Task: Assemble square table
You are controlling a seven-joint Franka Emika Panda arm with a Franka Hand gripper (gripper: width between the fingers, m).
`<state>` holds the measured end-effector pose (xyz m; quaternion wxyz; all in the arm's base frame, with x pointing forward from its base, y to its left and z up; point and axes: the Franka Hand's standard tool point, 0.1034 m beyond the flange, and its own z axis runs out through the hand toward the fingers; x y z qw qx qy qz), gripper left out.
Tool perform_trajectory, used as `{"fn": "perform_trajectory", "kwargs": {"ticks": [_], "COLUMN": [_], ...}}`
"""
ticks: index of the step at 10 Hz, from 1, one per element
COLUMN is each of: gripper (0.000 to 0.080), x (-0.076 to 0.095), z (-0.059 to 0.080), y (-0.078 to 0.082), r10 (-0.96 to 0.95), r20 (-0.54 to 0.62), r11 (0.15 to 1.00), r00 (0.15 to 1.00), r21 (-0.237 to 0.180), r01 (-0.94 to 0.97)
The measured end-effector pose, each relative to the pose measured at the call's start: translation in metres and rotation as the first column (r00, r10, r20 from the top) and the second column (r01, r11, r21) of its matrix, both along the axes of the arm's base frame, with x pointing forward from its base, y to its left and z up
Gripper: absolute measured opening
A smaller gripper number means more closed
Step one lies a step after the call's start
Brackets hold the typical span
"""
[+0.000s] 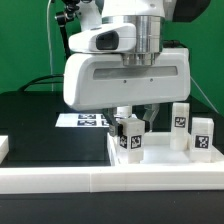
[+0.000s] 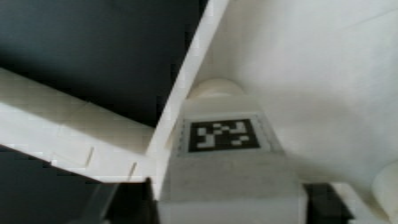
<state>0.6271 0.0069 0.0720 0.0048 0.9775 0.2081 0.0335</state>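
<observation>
Wrist view: gripper [image 2: 228, 205] straddles a leg block [image 2: 226, 135] standing on the slab [image 1: 160, 160], can't tell if clamped yet. Risk: off-centre squeeze tips block, knocks neighbours.

We see our arm reaching straight down, the wrist vertical, and the gripper [image 1: 128, 131] pointing at the table, its fingers [image 1: 119, 127] parted partway.

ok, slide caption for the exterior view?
Pincer around a tagged white leg on the white slab, two more legs standing nearby.
</observation>
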Motion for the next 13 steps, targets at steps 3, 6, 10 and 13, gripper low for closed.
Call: {"fn": "perform_trajectory", "kwargs": {"ticks": [3, 6, 10, 13], "gripper": [0.0288, 0.0288, 0.0290, 0.0298], "x": [-0.0001, 0.0004, 0.0001, -0.0014], "z": [-0.0003, -0.0006, -0.0007, -0.0007], "y": [0.0001, -0.0017, -0.0018, -0.0036], "r10": [-0.176, -0.457, -0.726, -0.790], "r20": [-0.002, -0.010, -0.014, -0.021], "r11": [0.984, 0.888, 0.685, 0.611], "r00": [0.984, 0.890, 0.687, 0.613], "r21": [0.013, 0.047, 0.064, 0.064], "r01": [0.176, 0.457, 0.725, 0.789]}}
